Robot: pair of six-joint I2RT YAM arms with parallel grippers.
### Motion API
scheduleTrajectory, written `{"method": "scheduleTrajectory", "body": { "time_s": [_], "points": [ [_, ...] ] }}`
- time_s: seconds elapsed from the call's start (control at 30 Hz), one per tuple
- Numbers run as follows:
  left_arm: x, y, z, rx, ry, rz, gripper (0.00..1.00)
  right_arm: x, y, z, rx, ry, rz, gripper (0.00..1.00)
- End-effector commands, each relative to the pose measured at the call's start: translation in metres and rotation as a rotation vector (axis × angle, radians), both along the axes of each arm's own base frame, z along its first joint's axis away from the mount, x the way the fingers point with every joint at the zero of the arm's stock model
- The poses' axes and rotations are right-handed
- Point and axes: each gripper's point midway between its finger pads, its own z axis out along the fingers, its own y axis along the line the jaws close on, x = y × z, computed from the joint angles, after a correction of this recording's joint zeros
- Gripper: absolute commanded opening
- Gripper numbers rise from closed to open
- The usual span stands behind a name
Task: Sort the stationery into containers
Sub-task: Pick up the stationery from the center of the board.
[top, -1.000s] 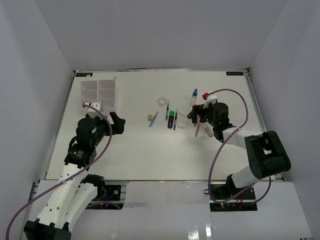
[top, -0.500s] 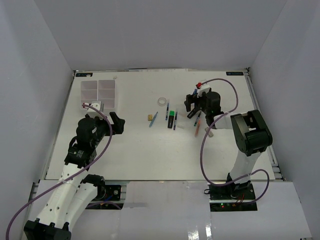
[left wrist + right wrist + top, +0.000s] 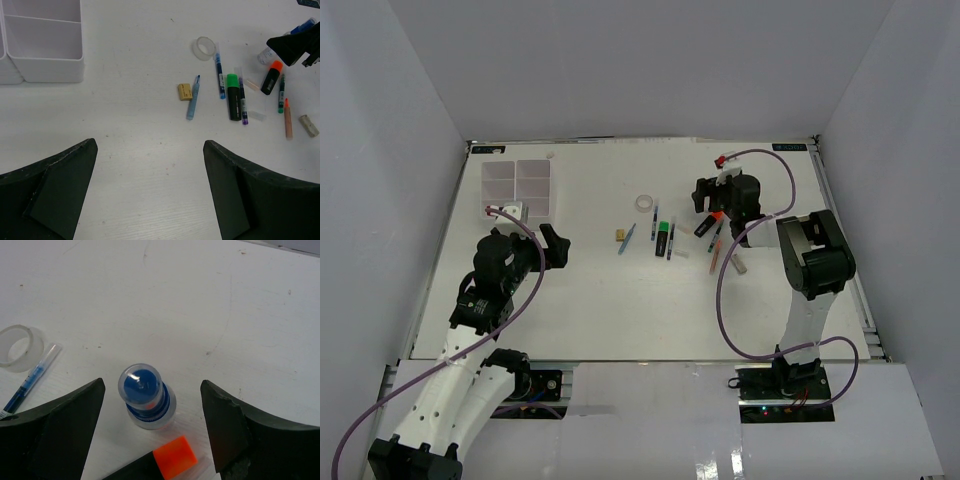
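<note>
The right gripper (image 3: pixel 152 387) stands wide open. Its fingers flank the glue bottle (image 3: pixel 146 399) with a gap on each side, so nothing is held. The bottle stands upright, blue cap on top. In the right wrist view, the orange cap of a highlighter (image 3: pixel 172 456) lies just beside the bottle's base at 5 o'clock. The tape ring (image 3: pixel 17 347) and a blue pen (image 3: pixel 31 378) lie out at 9 o'clock.

The left gripper (image 3: pixel 150 152) is also open and holds nothing. It hangs over bare table (image 3: pixel 600 300) at 5 o'clock of the tray (image 3: pixel 520 187). In the top view the tray sits near the far left corner, about 10 o'clock on the table.

In the left wrist view the stationery lies loose on the table from 1 to 3 o'clock, well apart from the tray. The brass pencil sharpener lies just beside a light-blue pen (image 3: pixel 193 97). At 3 o'clock of these, the green highlighter (image 3: pixel 233 96) has a dark pen (image 3: pixel 242 102) alongside it. Farther toward 3 o'clock lie an orange pen (image 3: pixel 288 118) and the eraser (image 3: pixel 308 125).
</note>
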Motion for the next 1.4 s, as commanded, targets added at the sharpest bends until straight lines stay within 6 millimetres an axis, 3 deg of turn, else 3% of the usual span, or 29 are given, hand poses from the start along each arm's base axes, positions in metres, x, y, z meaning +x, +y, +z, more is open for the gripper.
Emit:
{"method": "scheduleTrajectory", "body": {
  "time_s": [0.0, 0.2, 0.33, 0.47, 0.6, 0.67, 0.8, 0.83, 1.03, 1.2, 1.37],
  "points": [
    [0.0, 0.002, -0.003, 0.01, 0.003, 0.008, 0.98, 0.018, 0.0, 0.023, 0.029, -0.061, -0.023, 0.82],
    [-0.001, 0.003, -0.004, 0.011, 0.006, 0.008, 0.98, 0.022, -0.001, 0.021, 0.028, -0.051, -0.041, 0.72],
    [-0.001, 0.003, -0.003, 0.009, 0.003, 0.009, 0.98, 0.023, -0.003, 0.022, 0.03, -0.052, -0.058, 0.56],
    [-0.001, 0.003, -0.002, 0.008, 0.0, 0.01, 0.98, 0.023, -0.005, 0.021, 0.029, -0.042, -0.066, 0.53],
    [-0.002, 0.003, -0.002, 0.009, -0.002, 0.008, 0.98, 0.021, -0.004, 0.021, 0.021, -0.046, -0.056, 0.31],
    [-0.002, 0.003, -0.002, 0.008, 0.0, 0.009, 0.98, 0.017, -0.002, 0.024, 0.02, -0.055, -0.039, 0.26],
    [-0.002, 0.003, -0.002, 0.006, -0.001, 0.009, 0.98, 0.006, 0.006, 0.042, -0.011, -0.101, 0.031, 0.08],
    [-0.002, 0.002, -0.001, 0.006, -0.003, 0.008, 0.98, 0.003, 0.008, 0.046, -0.016, -0.109, 0.054, 0.08],
    [-0.003, -0.001, 0.001, 0.0, -0.009, -0.012, 0.98, -0.045, 0.061, 0.1, -0.033, -0.224, 0.342, 0.08],
    [-0.008, -0.013, 0.006, -0.013, -0.036, -0.093, 0.98, -0.113, 0.122, 0.111, -0.009, -0.232, 0.658, 0.08],
    [-0.023, -0.041, 0.033, -0.042, -0.149, -0.291, 0.98, -0.183, 0.165, 0.125, 0.035, -0.225, 0.962, 0.08]
  ]
}}
